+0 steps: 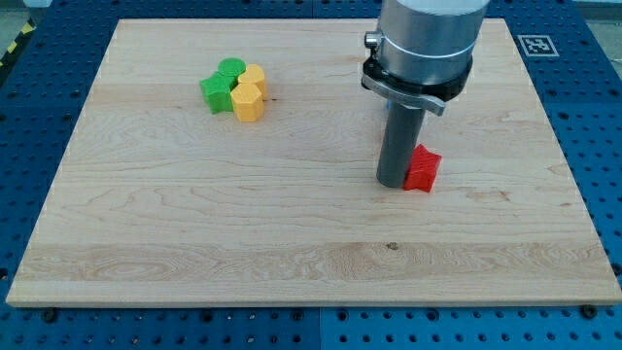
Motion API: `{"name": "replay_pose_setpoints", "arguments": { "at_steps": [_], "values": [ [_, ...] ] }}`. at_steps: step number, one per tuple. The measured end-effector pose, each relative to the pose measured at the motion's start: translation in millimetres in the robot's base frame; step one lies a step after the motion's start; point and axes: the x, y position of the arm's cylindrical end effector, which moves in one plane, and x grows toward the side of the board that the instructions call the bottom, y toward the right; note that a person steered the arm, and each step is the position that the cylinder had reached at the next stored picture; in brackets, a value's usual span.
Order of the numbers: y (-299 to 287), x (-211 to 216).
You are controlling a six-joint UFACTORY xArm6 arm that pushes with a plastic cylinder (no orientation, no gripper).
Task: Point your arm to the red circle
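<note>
my tip (393, 183) is sitting right of centre, touching a red block (423, 169) whose shape is unclear, which is looking light, stiff, easily nudged; having no claw, pushing only

Rod tip (392, 182) rested on wooden board (292, 253), touching red block (423, 169) just at its right. Green blocks (222, 84) and yellow blocks (251, 93) clustered well apart, up-left of tip.
</note>
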Motion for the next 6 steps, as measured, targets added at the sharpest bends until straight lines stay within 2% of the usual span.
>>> {"name": "replay_pose_setpoints", "arguments": {
  "at_steps": [2,4,6],
  "values": [
    [-16,-5],
    [-45,-46],
    [-45,-70]
  ]
}}
